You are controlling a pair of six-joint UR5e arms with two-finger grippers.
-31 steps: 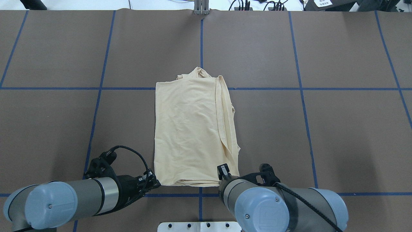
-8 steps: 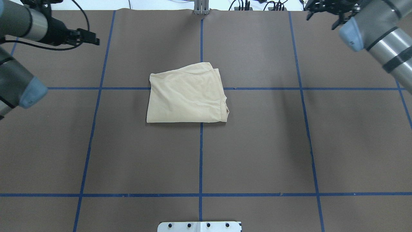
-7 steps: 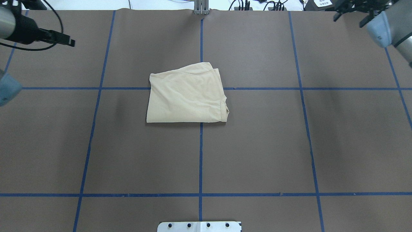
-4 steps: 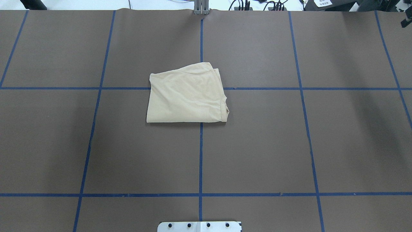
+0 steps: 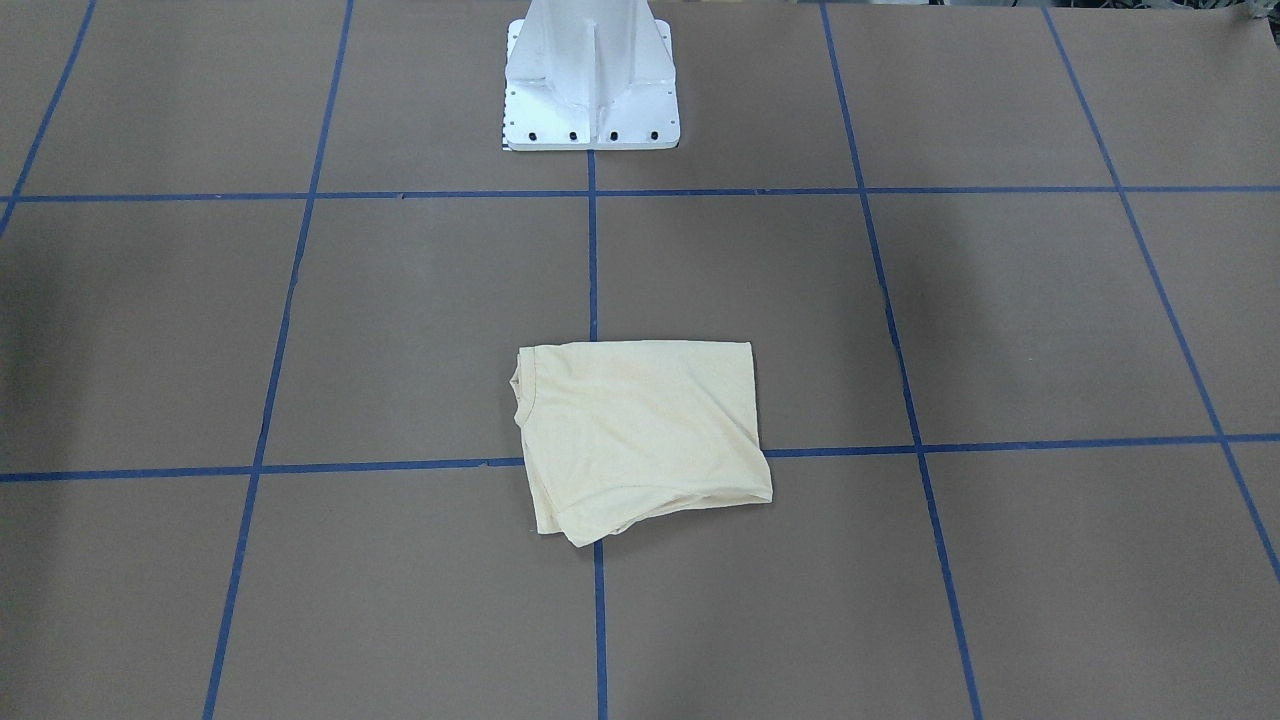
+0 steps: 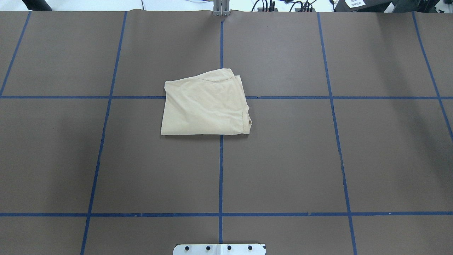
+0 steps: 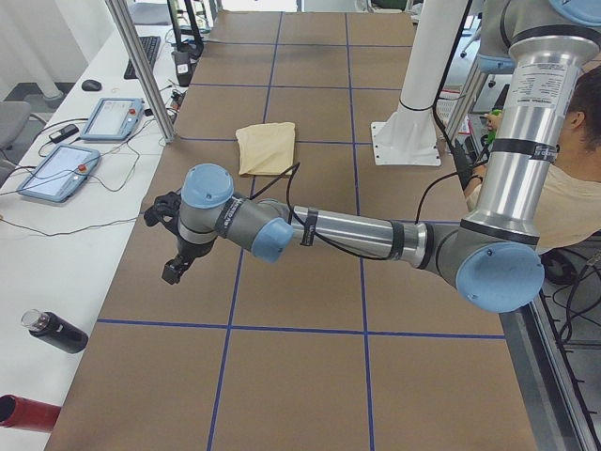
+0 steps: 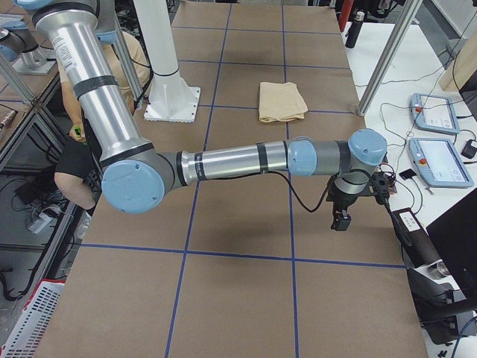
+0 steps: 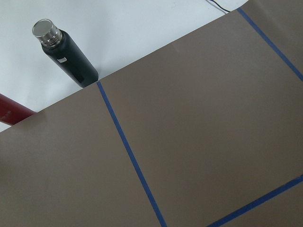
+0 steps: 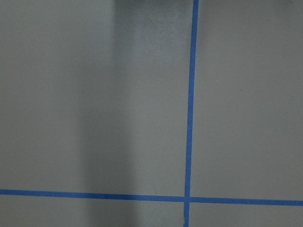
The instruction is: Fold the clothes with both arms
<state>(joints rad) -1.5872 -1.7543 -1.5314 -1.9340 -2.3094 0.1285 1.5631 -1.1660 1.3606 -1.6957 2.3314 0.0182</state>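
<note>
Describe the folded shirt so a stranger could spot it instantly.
Start at the brown table gridded with blue tape lines. Near its middle, over a tape crossing, lies a pale cream-yellow shirt folded into a compact rectangle. It is the only cloth on the table.

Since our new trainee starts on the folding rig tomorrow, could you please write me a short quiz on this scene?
1. True or false: the folded T-shirt covers a crossing of the blue tape lines on the table.
2. Which thing lies beyond the table's edge in the left wrist view? A) a mug B) a black bottle C) a pair of scissors
3. Does the left arm or the right arm touch the T-shirt?

Key: 1 true. 2 B. 3 Neither; both arms reach out toward the table's ends, apart from the T-shirt.
</note>
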